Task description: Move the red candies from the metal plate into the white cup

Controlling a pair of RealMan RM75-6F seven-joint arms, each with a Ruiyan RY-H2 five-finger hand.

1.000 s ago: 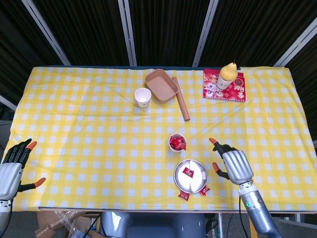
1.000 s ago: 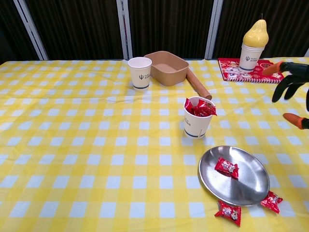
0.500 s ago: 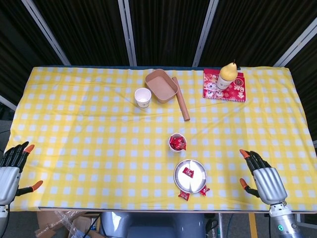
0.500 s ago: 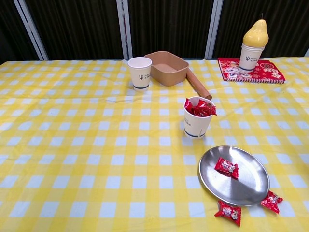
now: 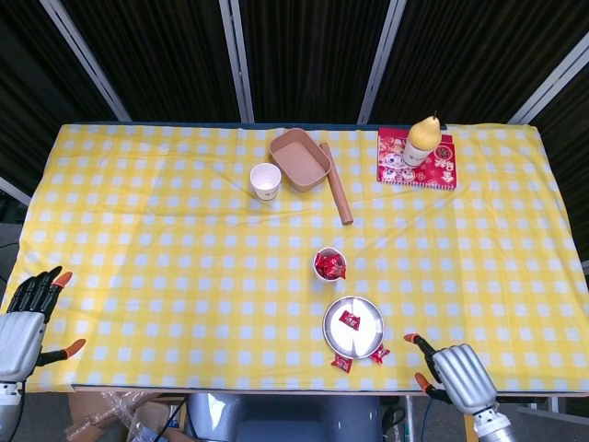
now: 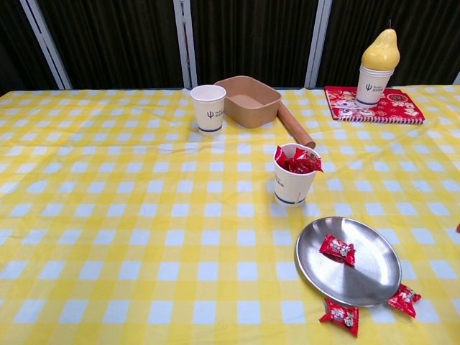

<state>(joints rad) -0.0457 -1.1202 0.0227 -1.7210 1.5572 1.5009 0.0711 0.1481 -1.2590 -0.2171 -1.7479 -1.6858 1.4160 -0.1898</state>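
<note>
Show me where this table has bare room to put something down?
The widest bare cloth lies left of the candy-filled white cup and metal plate, toward the left hand. Crowded: the back around the brown tray, and the plate's front rim, where loose candies lie.

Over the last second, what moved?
The right hand pulled back from beside the plate to the table's near edge, open and empty, and left the chest view. The left hand dropped slightly. Nothing was gripped or released. One candy on the plate, two beside it, and the filled cup are unchanged.
</note>
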